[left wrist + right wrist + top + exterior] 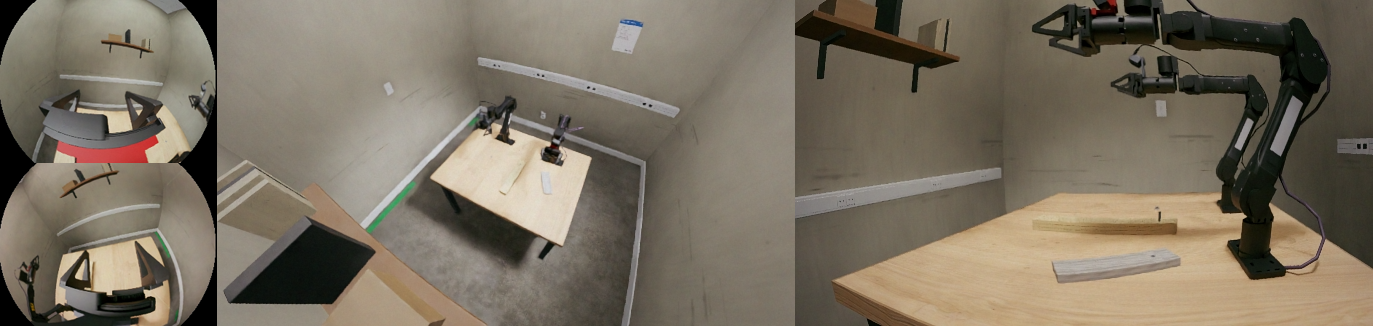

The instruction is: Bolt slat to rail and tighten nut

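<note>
The grey slat (546,183) (1115,265) lies flat on the table, apart from the rail, with its hole (1152,256) near the arm-side end. The pale yellow rail (513,179) (1105,227) lies at a clear angle to it. A dark bolt (1159,216) stands upright at the rail's arm-side end, with no slat on it. A tiny grey thing (1157,208) shows just behind the bolt's top; it may be the nut, too small to tell. My left gripper (1041,35) (103,93) is open and empty, high above the table. My right gripper (109,247) is open and empty, raised on the rail's far side.
Both arms stand at one edge of the wooden table (467,172) (945,295) and reach out level above it. A wall shelf (880,42) (127,45) (91,182) with boxes is beyond the opposite edge, well away from the grippers.
</note>
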`<state>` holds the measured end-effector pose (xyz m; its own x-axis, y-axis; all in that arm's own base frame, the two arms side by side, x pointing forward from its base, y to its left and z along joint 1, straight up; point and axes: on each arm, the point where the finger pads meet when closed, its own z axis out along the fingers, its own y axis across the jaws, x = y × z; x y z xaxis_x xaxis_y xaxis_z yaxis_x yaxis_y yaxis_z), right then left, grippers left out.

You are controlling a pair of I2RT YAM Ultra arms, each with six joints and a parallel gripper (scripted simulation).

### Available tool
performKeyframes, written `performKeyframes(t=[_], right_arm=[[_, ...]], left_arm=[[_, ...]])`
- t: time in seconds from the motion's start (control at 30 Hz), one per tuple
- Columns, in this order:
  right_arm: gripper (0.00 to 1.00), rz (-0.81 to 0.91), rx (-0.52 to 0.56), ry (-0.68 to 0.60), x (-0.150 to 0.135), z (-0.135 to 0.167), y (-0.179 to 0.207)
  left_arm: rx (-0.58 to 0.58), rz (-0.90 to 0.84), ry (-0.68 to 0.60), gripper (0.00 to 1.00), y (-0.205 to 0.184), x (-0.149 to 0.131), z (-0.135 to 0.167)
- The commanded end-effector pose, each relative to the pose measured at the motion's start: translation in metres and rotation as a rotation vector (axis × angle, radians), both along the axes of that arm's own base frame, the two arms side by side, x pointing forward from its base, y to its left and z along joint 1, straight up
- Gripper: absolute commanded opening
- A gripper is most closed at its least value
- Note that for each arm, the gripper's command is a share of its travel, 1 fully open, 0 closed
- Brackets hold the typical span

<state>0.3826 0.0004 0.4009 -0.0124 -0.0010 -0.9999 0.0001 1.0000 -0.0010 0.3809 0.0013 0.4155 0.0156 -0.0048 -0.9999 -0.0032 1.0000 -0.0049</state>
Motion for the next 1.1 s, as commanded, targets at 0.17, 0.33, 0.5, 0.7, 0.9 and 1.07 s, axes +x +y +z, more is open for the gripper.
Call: performKeyframes(t=[0.17,0.33,0.5,0.7,0.9,1.07], right_arm=[[1.00,0.000,0.001,-0.025,-0.002,0.011,0.001],[1.00,0.000,0.001,-0.025,-0.002,0.011,0.001],[1.00,0.000,0.001,-0.025,-0.002,0.011,0.001],[1.00,0.000,0.001,-0.025,-0.002,0.011,0.001],[1.00,0.000,0.001,-0.025,-0.002,0.011,0.001],[1.00,0.000,0.001,-0.025,-0.002,0.011,0.001]], left_arm=[[-0.043,-0.024,0.158,1.00,-0.007,0.006,-0.053],[-0.069,-0.025,0.240,1.00,-0.010,0.005,-0.078],[-0.090,-0.024,0.306,1.00,-0.011,0.003,-0.097],[-0.116,-0.020,0.389,1.00,-0.013,0.000,-0.122],[-0.146,-0.013,0.490,1.00,-0.016,-0.007,-0.151],[-0.165,-0.006,0.558,1.00,-0.017,-0.013,-0.170]])
